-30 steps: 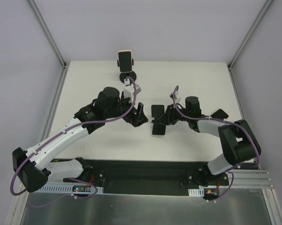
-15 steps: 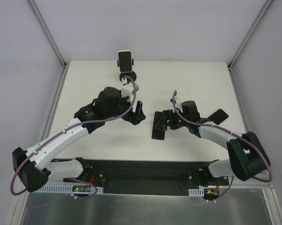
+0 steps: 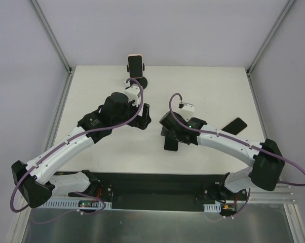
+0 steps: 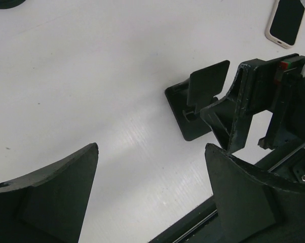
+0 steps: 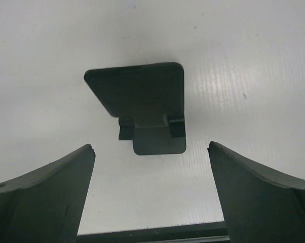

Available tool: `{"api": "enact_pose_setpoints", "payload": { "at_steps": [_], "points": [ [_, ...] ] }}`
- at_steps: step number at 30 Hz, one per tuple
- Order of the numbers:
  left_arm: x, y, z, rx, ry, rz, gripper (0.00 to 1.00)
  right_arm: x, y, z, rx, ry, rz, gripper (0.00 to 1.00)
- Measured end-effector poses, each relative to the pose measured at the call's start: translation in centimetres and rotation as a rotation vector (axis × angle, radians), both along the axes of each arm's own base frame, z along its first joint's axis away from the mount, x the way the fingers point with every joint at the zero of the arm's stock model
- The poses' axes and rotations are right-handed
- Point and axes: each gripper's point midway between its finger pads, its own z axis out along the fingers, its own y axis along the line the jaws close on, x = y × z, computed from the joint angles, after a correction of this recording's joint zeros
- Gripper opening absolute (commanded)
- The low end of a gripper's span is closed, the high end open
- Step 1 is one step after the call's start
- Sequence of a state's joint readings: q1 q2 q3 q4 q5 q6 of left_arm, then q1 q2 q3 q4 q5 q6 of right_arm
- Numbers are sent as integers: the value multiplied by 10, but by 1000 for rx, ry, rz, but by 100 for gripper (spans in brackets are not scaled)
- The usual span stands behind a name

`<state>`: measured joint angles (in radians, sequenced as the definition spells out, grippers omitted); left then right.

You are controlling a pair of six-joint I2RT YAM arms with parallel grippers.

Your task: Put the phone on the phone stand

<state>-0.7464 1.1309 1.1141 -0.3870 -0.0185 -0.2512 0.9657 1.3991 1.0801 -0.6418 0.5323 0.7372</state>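
Note:
The black folding phone stand (image 5: 142,109) sits on the white table with its back plate raised. My right gripper (image 5: 151,147) hovers open just above it, touching nothing; from above it (image 3: 167,132) sits over the stand (image 3: 170,143). The phone (image 3: 232,126), dark-screened in a pale case, lies flat at the right, apart from both grippers. It also shows in the left wrist view as the phone (image 4: 287,20). My left gripper (image 4: 151,146) is open and empty over bare table, left of the stand (image 4: 198,104).
A second phone (image 3: 135,65) stands clamped in a round-based holder (image 3: 138,82) at the back edge. The black rail (image 3: 157,190) runs along the near edge. Metal frame posts (image 3: 53,38) rise at the back corners.
My right gripper has opened wide and turned, its arm stretching out over the stand. The left gripper has drifted slightly towards the back.

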Motion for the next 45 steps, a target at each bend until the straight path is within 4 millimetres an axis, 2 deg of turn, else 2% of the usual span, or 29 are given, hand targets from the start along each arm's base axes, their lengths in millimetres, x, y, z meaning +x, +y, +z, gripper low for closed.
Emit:
{"api": "enact_pose_setpoints", "payload": {
  "at_steps": [7, 10, 21, 25, 31, 34, 37, 38, 40, 41, 43, 45],
  "points": [
    [6, 17, 5, 21, -32, 89, 84, 17, -12, -15, -150, -40, -139, 99],
    [8, 23, 12, 16, -55, 123, 84, 25, -13, -18, -192, -62, -135, 94],
    [13, 31, 15, 26, -78, 169, 85, 46, 24, -13, -131, -133, 26, 94],
    [13, 32, 15, 28, -80, 174, 86, 48, 26, -14, -123, -132, 21, 91],
    [15, 34, 15, 34, -85, 187, 86, 49, 25, -28, -140, -97, -47, 79],
    [15, 35, 15, 37, -87, 192, 86, 48, 21, -31, -150, -93, -72, 69],
    [17, 39, 15, 46, -93, 211, 86, 49, 18, -29, -164, -104, -82, 42],
    [17, 40, 15, 51, -94, 219, 86, 50, 17, -28, -176, -113, -75, 27],
    [18, 45, 14, 65, -94, 238, 86, 55, 16, -27, -204, -129, -59, 16],
    [18, 48, 14, 73, -95, 251, 86, 60, 18, -26, -217, -135, -31, 6],
    [18, 55, 14, 87, -102, 278, 87, 77, 30, -17, -197, -189, 5, 1],
    [19, 61, 16, 95, -110, 303, 88, 96, 36, -11, -188, -235, 30, 1]
  ]
}}
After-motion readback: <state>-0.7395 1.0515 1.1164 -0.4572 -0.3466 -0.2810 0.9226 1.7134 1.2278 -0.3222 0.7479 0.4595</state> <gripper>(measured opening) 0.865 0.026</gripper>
